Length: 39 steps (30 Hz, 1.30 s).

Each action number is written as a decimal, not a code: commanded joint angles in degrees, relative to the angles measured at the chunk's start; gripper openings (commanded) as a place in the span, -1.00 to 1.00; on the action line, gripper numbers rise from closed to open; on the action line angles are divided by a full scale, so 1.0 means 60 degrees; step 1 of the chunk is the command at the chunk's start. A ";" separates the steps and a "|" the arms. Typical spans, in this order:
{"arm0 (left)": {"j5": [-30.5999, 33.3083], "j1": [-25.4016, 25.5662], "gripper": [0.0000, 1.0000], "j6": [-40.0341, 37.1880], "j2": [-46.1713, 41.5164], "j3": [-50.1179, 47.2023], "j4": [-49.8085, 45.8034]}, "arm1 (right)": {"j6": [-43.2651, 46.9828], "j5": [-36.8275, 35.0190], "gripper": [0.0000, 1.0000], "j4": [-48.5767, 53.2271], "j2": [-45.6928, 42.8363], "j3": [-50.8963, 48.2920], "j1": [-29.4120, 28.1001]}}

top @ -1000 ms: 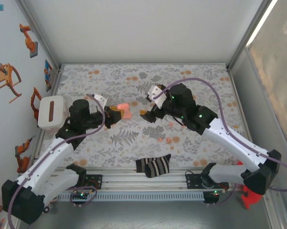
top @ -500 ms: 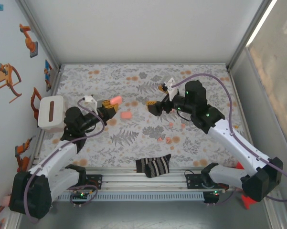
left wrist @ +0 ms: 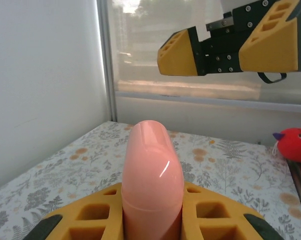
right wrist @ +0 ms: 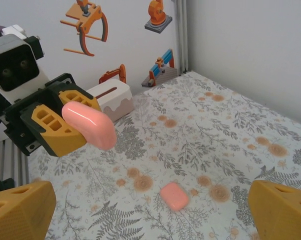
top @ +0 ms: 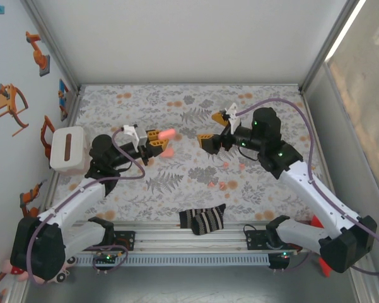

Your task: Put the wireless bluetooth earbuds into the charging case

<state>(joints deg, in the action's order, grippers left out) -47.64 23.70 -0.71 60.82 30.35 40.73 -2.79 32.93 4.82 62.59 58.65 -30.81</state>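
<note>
The left gripper (top: 155,141) is clamping a salmon-pink charging case (top: 166,134) by one end, holding it raised over the middle of the floral cloth (top: 271,107). The right gripper (top: 212,129) is facing it, jaws standing wide apart and gripping nothing. A second case (right wrist: 174,196) is lying on the cloth beneath, and tiny coral-red earbuds (top: 212,184) are lying nearer the cloth's near edge.

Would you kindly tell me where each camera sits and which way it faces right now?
Top external: above and behind the robot, looking down on the floral cloth; the left arm and right arm show.
Left wrist: on the left arm, facing the right wall; its left gripper, shut on a pink case, shows.
Right wrist: on the right arm, facing left and downward; its open right gripper shows.
Shared: both wrist views show that case.
</note>
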 commanded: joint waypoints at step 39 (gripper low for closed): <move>-0.1270 0.0312 -1.00 -0.0043 0.0652 0.0127 0.0983 | 0.2271 0.0687 0.74 -0.1023 0.2767 0.1341 -0.1139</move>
<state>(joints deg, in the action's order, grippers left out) -53.43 25.17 -1.67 64.42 30.26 44.62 10.09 37.95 -0.69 79.05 63.92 -37.28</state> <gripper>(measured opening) 0.235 0.870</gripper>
